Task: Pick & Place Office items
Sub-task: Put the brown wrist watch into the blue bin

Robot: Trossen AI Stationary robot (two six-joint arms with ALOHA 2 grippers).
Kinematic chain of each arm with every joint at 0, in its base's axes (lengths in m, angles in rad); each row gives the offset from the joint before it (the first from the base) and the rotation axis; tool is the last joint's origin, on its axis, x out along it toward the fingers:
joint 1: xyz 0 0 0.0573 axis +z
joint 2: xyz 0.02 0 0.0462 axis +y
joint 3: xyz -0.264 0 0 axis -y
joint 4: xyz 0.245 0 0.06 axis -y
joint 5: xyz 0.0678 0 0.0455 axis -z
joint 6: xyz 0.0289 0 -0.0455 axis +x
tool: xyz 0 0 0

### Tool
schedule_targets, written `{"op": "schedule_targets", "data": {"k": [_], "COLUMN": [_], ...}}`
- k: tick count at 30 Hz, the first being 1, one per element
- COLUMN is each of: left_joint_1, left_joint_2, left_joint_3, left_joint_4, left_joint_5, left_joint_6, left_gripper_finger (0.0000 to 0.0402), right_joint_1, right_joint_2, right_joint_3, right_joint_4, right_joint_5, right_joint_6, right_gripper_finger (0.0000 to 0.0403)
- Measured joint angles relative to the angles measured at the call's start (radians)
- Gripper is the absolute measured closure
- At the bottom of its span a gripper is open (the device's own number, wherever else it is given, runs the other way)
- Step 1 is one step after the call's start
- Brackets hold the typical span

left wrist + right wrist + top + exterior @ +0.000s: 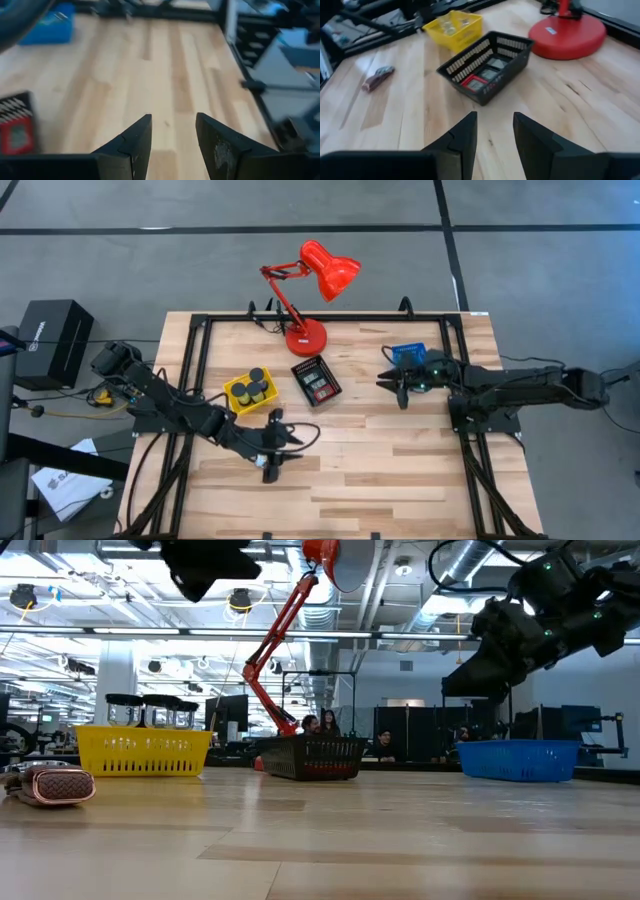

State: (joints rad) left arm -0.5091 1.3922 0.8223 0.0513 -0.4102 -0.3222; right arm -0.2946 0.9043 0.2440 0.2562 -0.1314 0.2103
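Both grippers hang above the table, touching nothing. My left gripper (277,446) (172,142) is open over bare wood near the table's front left, in front of the yellow tray (250,392), which holds glass jars with black round lids (257,385). My right gripper (397,386) (495,132) is open at the right, beside the blue tray (408,355), and points toward the black mesh tray (487,65). That tray holds small red and black rectangular pieces (479,82). A small brownish woven pouch (50,785) (377,77) lies flat on the wood near the front left.
The red desk lamp stands on its round base (305,337) at the far middle, its head (330,270) reaching beyond the table. Black frame rails (195,360) run along the left and right sides. Bare wood (380,470) spans the near half.
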Motion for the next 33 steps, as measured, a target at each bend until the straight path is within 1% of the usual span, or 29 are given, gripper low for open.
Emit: {"op": "schedule_targets", "data": {"k": [4, 8, 11, 14, 16, 18, 19, 21, 23, 26, 29, 33], "left_joint_1": [-0.01, -0.028, -0.036, -0.037, -0.042, -0.042, -0.043, -0.043, -0.039, -0.038, -0.04, -0.042], "left_joint_2": [0.032, 0.099, 0.15, 0.191, 0.199, 0.199, 0.197, 0.19, 0.189, 0.189, 0.189, 0.189], "left_joint_3": [0.0, 0.0, -0.001, -0.001, -0.001, 0.0, -0.001, -0.002, -0.002, -0.002, -0.002, -0.002], "left_joint_4": [-0.057, -0.083, -0.08, -0.084, -0.102, -0.161, -0.203, -0.258, -0.271, -0.271, -0.272, -0.282], "left_joint_5": [0.086, 0.148, 0.222, 0.331, 0.441, 0.543, 0.569, 0.576, 0.56, 0.482, 0.39, 0.382], "left_joint_6": [-0.052, -0.056, -0.056, -0.066, -0.118, -0.152, -0.168, -0.196, -0.21, -0.186, -0.152, -0.123], "left_gripper_finger": [0.0252, 0.0259, 0.0267, 0.0276, 0.0284, 0.0291, 0.0295, 0.0303, 0.0308, 0.031, 0.0302, 0.0276], "right_joint_1": [0.038, 0.068, 0.085, 0.097, 0.099, 0.098, 0.098, 0.098, 0.098, 0.098, 0.098, 0.098], "right_joint_2": [0.0, 0.0, 0.0, 0.0, 0.0, 0.0, 0.0, 0.0, 0.0, 0.0, 0.0, 0.0], "right_joint_3": [0.0, 0.0, 0.0, 0.0, 0.0, 0.0, 0.0, 0.0, 0.0, 0.0, 0.0, 0.0], "right_joint_4": [0.0, -0.007, -0.012, -0.013, -0.013, -0.013, -0.013, -0.013, -0.013, -0.013, -0.013, -0.013], "right_joint_5": [0.0, 0.0, 0.0, 0.0, 0.0, 0.0, 0.0, 0.0, 0.0, 0.0, 0.0, 0.0], "right_joint_6": [-0.016, -0.017, -0.017, -0.019, -0.019, -0.019, -0.019, -0.019, -0.019, -0.019, -0.019, -0.019], "right_gripper_finger": [0.0285, 0.0285, 0.0285, 0.0285, 0.0285, 0.0285, 0.0285, 0.0285, 0.0285, 0.0285, 0.0285, 0.0285]}}
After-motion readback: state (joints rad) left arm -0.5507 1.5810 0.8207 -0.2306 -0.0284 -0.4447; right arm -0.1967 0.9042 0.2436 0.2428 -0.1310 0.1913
